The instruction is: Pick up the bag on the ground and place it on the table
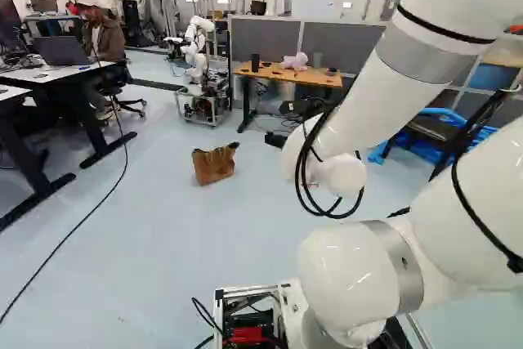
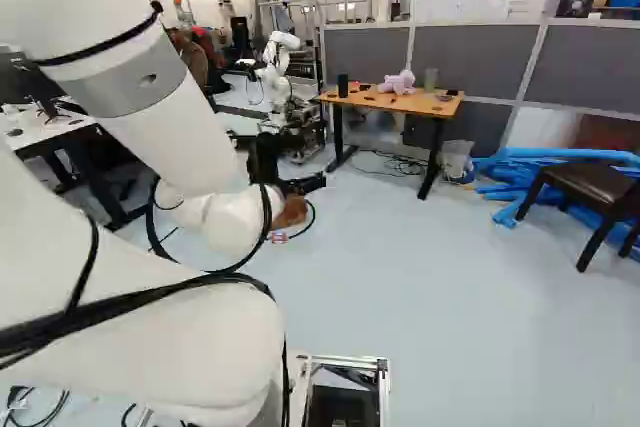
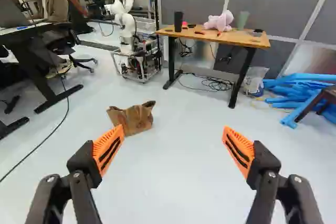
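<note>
My black gripper [image 2: 290,179] is partly hidden behind the arm in the right base view. In the wrist view the gripper [image 3: 173,148] stands open, its orange pads wide apart with nothing between them. A crumpled brown paper bag [image 3: 134,118] rests on the floor, ahead of the gripper and toward the finger on the desk side. The left base view shows the whole bag [image 1: 214,166]; in the right base view the arm hides much of it. Farther off, against grey partitions, stands the wooden table [image 3: 228,36], holding a pink plush toy, dark and greenish cups and small items.
Another robot [image 3: 126,30] on a wheeled frame stands left of the wooden table. A desk [image 1: 61,77] with a laptop and a seated person is at the left. Cables lie beneath the table. Blue tubes [image 2: 500,182] and a dark chair [image 2: 590,192] are at the right.
</note>
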